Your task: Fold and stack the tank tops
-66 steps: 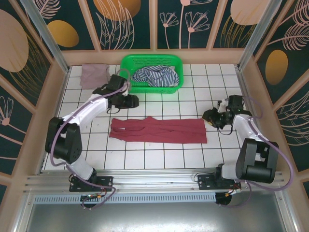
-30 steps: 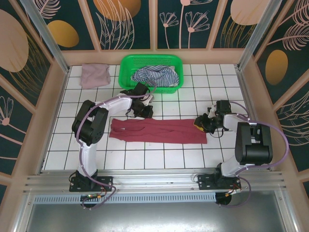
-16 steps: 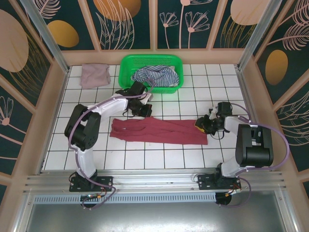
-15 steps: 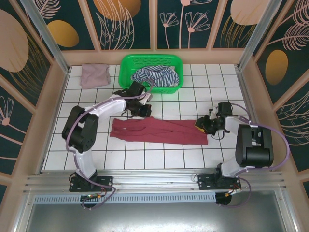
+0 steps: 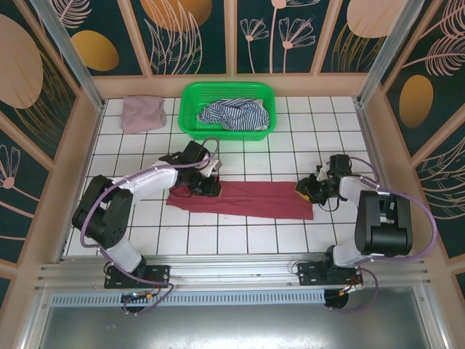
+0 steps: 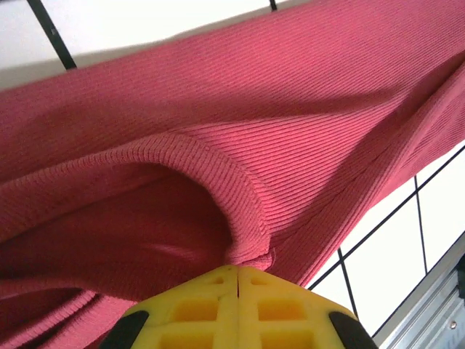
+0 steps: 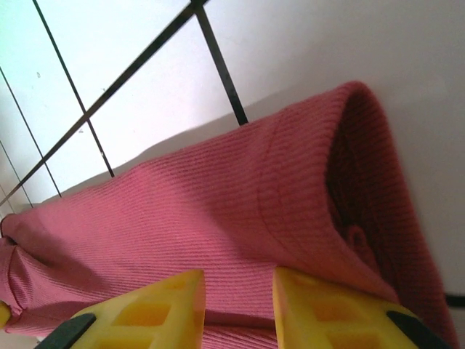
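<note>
Top external view, left to right: a dusty pink tank top [image 5: 142,113] lies folded at the 11 o'clock corner of the white tiled worktop [image 5: 240,236], well apart from everything else. Next, the left fingers [image 5: 211,189] are down on the 9 o'clock end of the maroon tank top [image 5: 261,198], in from its far edge. The left wrist view shows the two yellow tips pressed together with no gap, pinching a ribbed hem of that cloth, which loops up and away from them. At 12 o'clock on the worktop stands a green plastic basket [image 5: 190,109], and the navy-and-white striped tank top [image 5: 232,114] lies crumpled inside it. The maroon top itself is stretched as a long, narrow band across the middle of the worktop, running from 9 o'clock to 3 o'clock, nearer than the basket and apart from it. At its 3 o'clock end the right fingers [image 5: 301,190] meet the cloth. In the right wrist view these stand narrowly apart, with the doubled edge of the maroon cloth running into the gap between them, and that folded end curls up off the tiles and casts a shadow beneath.
</note>
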Controlling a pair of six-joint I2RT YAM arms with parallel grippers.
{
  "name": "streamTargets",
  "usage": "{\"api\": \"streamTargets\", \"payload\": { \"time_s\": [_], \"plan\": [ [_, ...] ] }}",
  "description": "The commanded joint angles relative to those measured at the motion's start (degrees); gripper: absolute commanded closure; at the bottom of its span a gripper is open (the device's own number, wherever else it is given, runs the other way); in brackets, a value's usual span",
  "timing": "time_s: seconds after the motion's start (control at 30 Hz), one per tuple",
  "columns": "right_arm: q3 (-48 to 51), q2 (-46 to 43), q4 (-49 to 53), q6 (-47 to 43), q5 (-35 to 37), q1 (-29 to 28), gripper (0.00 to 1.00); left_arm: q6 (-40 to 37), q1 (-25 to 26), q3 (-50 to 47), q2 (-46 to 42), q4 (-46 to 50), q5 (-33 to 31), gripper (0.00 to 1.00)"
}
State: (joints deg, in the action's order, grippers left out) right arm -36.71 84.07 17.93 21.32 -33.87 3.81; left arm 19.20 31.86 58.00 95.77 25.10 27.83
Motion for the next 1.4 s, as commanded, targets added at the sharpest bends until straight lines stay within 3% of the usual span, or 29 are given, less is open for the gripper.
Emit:
{"api": "streamTargets", "payload": {
  "time_s": [0.0,0.2,0.33,0.5,0.67,0.77,0.87,0.97,1.17,1.37],
  "plan": [
    [-1.85,-3.77,5.77,-1.08,1.55,0.58,0.68,-0.50,0.26,-0.91,0.57,2.08,-3.43,0.98],
    [-0.92,-7.35,0.88,5.46,-3.84,-1.50,0.69,-0.93,0.28,0.48,3.87,6.20,-4.81,0.86],
    [-1.09,-5.15,-4.56,8.56,-5.15,-5.07,0.68,-1.14,0.28,0.77,2.93,11.38,-6.42,0.76],
    [-0.03,-0.60,-6.06,6.45,-3.76,-6.68,0.69,1.27,0.29,4.72,0.10,18.49,-8.11,0.72],
    [2.25,0.24,-2.70,3.26,0.27,-6.35,0.69,7.41,-0.41,12.91,-0.20,19.17,-14.13,0.68],
    [3.49,-0.31,-1.16,2.19,1.82,-6.04,0.69,13.30,-1.98,10.42,0.21,16.91,-17.53,0.62],
    [4.31,-0.49,0.11,1.63,2.51,-5.77,0.69,17.09,-3.93,4.38,-1.50,13.70,-22.74,0.62],
    [4.75,-1.03,2.00,1.55,2.99,-5.95,0.69,18.84,-6.81,-0.48,-2.33,9.85,-23.06,0.64],
    [6.03,-4.49,6.28,4.45,3.84,-7.47,0.69,16.73,-9.25,-2.01,-1.02,9.42,-25.06,0.65],
    [8.96,-7.57,7.76,9.55,5.17,-12.78,0.69,11.15,-13.53,0.40,4.77,8.82,-25.21,0.66]
  ]
}}
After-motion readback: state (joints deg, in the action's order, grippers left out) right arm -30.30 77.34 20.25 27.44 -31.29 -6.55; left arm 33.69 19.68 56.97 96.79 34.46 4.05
